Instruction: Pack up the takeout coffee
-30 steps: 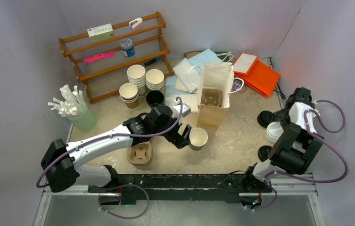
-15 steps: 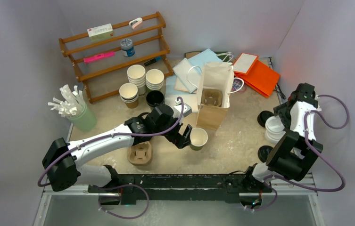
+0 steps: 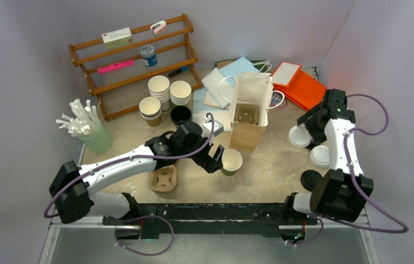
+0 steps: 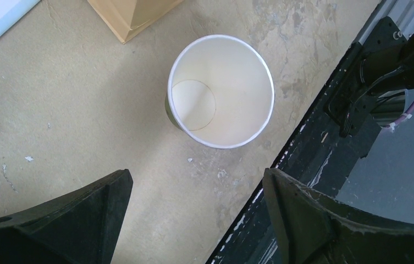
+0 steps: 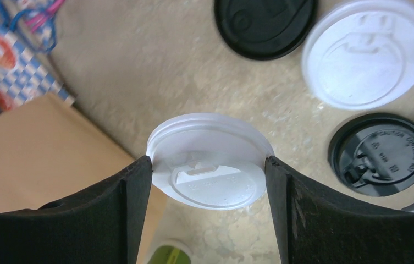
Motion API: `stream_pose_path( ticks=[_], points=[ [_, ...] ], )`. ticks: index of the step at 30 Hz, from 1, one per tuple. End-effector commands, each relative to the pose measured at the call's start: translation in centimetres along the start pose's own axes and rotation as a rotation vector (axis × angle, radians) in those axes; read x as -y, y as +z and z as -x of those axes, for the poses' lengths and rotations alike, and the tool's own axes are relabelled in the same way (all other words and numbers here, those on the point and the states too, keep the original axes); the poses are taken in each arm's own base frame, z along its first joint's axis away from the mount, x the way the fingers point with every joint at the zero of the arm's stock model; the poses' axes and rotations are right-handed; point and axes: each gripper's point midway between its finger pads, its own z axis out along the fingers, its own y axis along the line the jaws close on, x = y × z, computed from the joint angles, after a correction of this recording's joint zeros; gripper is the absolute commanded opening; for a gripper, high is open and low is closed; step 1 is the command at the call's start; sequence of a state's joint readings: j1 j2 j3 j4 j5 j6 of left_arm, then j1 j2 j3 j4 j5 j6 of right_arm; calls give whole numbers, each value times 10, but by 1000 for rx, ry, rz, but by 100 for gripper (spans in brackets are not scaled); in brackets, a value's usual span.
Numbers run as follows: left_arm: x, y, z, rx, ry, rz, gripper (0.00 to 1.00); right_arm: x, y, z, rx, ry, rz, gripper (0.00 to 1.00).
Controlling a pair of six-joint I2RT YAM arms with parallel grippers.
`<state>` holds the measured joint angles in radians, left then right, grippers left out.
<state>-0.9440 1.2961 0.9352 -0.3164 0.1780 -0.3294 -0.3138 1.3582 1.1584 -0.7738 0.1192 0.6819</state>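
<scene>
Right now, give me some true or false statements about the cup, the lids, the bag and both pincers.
1. The right pincer grips a white lid by its edges. True.
2. The paper cup in front of the left pincer has a lid on. False: it is uncovered and empty.
3. The left pincer is clamped on that cup. False: its jaws stand wide and do not touch the cup.
4. A pulp cup tray sits inside the upright paper bag. True.
</scene>
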Motion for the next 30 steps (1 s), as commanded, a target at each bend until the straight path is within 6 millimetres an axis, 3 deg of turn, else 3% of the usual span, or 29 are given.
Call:
stream_pose_path(
  ticks=[1,9,14,20,26,30],
  points=[
    [7,-11,26,89,7,-2,94,-16,-30,-30,-45,-56,131,73],
    [-13,-14,27,123,-110,27,94,-33,-59,-98,-211,-206,261,71],
    [-36,-20,31,175,-234,9,94,-22,-75,-125,-275,-229,294,71],
    [-37,-16,37,176,-255,14,94,-3,-89,-160,-363,-242,346,70],
    [-29,-10,37,178,-306,-36,94,-5,-92,-173,-376,-243,410,68],
    [-29,-9,32,173,-323,-40,94,2,-70,-161,-294,-270,341,82]
  ],
)
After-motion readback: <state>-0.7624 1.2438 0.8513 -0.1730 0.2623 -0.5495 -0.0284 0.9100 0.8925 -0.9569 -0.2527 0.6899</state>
